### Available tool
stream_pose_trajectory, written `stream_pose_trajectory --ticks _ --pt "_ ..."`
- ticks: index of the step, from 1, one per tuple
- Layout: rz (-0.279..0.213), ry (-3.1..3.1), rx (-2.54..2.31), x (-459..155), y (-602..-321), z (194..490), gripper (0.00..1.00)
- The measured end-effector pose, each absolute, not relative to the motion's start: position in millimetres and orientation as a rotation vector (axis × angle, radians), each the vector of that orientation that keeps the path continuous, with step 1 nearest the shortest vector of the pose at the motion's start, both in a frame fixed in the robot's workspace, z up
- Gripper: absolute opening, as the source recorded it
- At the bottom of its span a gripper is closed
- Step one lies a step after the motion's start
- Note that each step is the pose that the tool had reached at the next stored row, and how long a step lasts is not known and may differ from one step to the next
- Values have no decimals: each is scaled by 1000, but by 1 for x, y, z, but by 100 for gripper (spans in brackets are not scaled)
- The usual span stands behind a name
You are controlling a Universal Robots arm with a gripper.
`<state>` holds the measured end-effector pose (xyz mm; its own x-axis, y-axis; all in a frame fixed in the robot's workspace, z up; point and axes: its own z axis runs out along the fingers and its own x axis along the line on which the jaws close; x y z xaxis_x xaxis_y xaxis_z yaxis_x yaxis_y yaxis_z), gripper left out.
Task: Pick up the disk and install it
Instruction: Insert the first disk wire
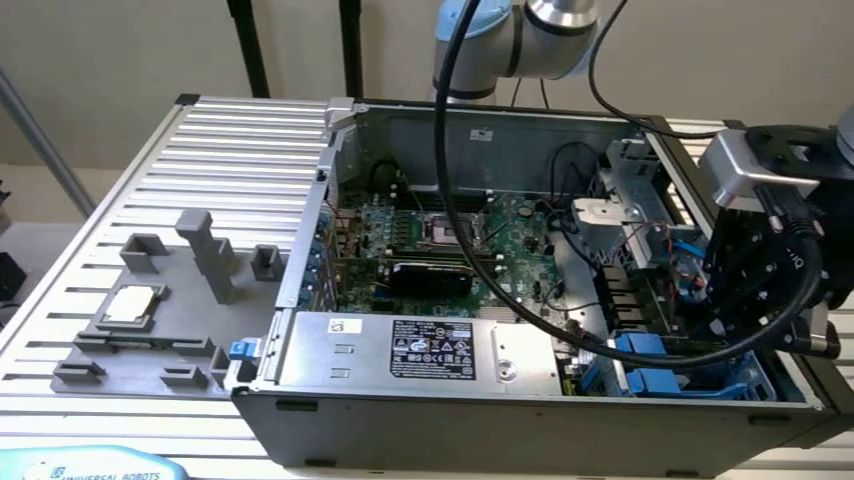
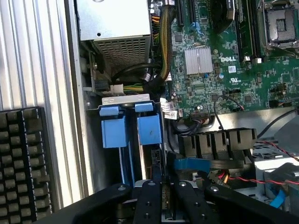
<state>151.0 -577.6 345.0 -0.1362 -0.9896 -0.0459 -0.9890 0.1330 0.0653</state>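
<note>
We see even, bright light on the ribbed surface (image 1: 120,180). The computer case (image 1: 534,410) interior sits dimmer, shadowed. Near black linkage in the wrist view looks soft.

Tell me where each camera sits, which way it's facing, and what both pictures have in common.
Exterior view: off the arm, above and in front of the open computer case, looking down into it; the robot arm and black end effector hang over the drive bay.
Wrist view: on the wrist, looking down past the end effector into the bay.
Shared: the blue drive carriers, motherboard, power-supply box.
</note>
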Motion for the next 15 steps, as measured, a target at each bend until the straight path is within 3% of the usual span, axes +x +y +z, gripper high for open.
stream_pose_trajectory --ticks 15 --pt "-42 -2336 2039 151 -569 345 16"
